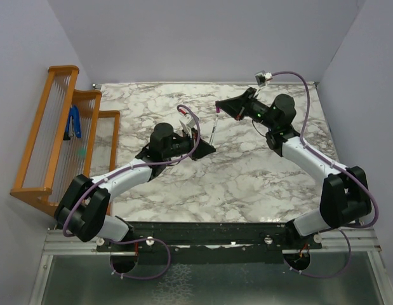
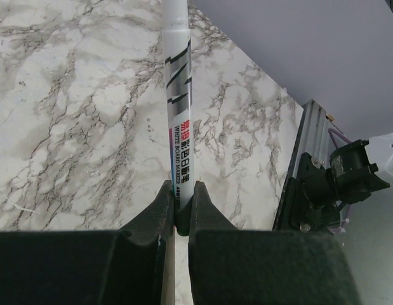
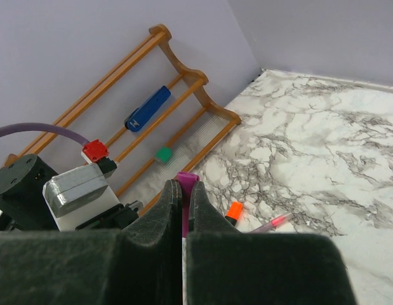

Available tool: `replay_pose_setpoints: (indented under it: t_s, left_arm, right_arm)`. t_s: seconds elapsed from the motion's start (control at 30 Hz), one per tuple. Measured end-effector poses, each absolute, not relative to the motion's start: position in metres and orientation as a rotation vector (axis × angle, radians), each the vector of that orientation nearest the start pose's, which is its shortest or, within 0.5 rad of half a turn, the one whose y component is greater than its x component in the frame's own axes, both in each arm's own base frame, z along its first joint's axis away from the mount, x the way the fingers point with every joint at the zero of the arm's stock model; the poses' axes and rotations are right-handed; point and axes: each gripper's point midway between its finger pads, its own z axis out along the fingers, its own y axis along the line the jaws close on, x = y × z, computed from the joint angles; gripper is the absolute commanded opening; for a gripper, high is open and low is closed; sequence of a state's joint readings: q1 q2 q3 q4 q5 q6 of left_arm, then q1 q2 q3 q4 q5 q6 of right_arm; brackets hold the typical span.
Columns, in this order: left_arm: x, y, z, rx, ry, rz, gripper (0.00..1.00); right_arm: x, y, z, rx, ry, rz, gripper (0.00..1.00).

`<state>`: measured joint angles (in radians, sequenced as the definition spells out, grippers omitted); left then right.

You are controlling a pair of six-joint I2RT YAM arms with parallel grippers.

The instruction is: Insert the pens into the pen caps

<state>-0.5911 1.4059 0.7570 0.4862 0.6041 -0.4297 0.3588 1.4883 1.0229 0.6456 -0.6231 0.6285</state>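
Note:
My left gripper [image 1: 206, 147] is shut on the lower end of a thin white whiteboard pen [image 1: 213, 130], which points up and away towards the right arm. In the left wrist view the pen [image 2: 179, 108] stands between the jaws [image 2: 181, 203] and runs out of the top of the frame. My right gripper [image 1: 220, 108] is shut on the magenta-purple cap [image 1: 219, 113] at the pen's far end. In the right wrist view the cap [image 3: 186, 180] sticks out between the fingers [image 3: 185, 194]. Whether the pen tip sits inside the cap is hidden. An orange-ended black marker [image 3: 233, 211] and a thin pinkish pen [image 3: 272, 223] lie on the table.
A wooden rack [image 1: 56, 133] stands along the left wall, holding a blue-handled tool [image 1: 74, 122] and a small green item [image 3: 163, 154]. The marble table [image 1: 259, 184] ends at a metal rail [image 1: 209, 238] in front. The two arms meet over the table's middle.

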Motion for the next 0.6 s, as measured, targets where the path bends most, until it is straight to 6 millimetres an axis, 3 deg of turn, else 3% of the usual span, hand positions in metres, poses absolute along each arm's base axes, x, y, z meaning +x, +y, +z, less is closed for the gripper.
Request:
replay_pose_setpoints:
  t_s: [0.37, 0.6]
  left_arm:
    - [0.276, -0.323, 0.211, 0.628, 1.747, -1.247, 0.0]
    - [0.278, -0.324, 0.216, 0.629, 1.734, -1.247, 0.0]
  right_arm:
    - [0.367, 0.269, 0.342, -0.373, 1.466, 1.228, 0.0]
    - [0.365, 0.269, 0.343, -0.376, 1.466, 1.231, 0.0]
